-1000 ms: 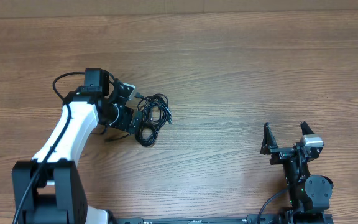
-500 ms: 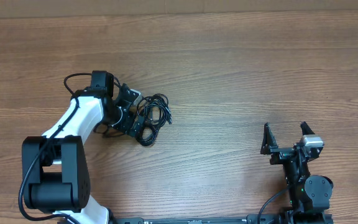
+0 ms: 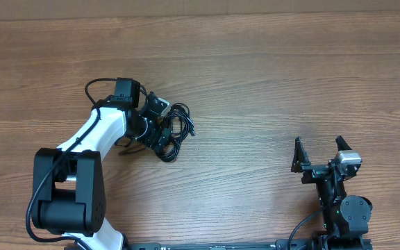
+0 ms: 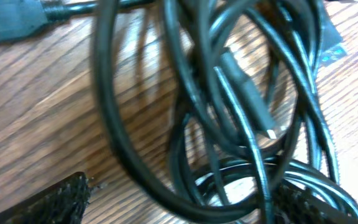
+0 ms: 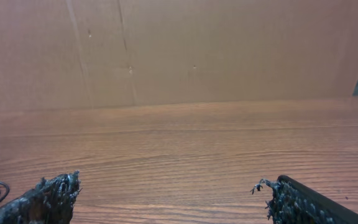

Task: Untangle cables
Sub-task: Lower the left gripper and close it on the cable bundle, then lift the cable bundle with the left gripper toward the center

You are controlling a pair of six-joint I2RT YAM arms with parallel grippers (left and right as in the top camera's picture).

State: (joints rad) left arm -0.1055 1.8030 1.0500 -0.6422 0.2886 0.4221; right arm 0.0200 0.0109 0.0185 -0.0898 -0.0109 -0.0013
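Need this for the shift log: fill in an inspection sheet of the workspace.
Surface: wooden table, no marks seen.
Job's things: thin black cords in one tangled bundle, left of centre; a plug shows.
Clutter: nothing seen.
Grippers: left gripper open, astride the bundle; right gripper open, empty, far from it.
Cables: arm cable loops beside the left arm.
Surroundings: brown wall behind the table.

A brown wood-grain tabletop point(image 3: 269, 76) is lying under even light; a plain brown panel point(image 5: 229, 43) is standing at its far edge.
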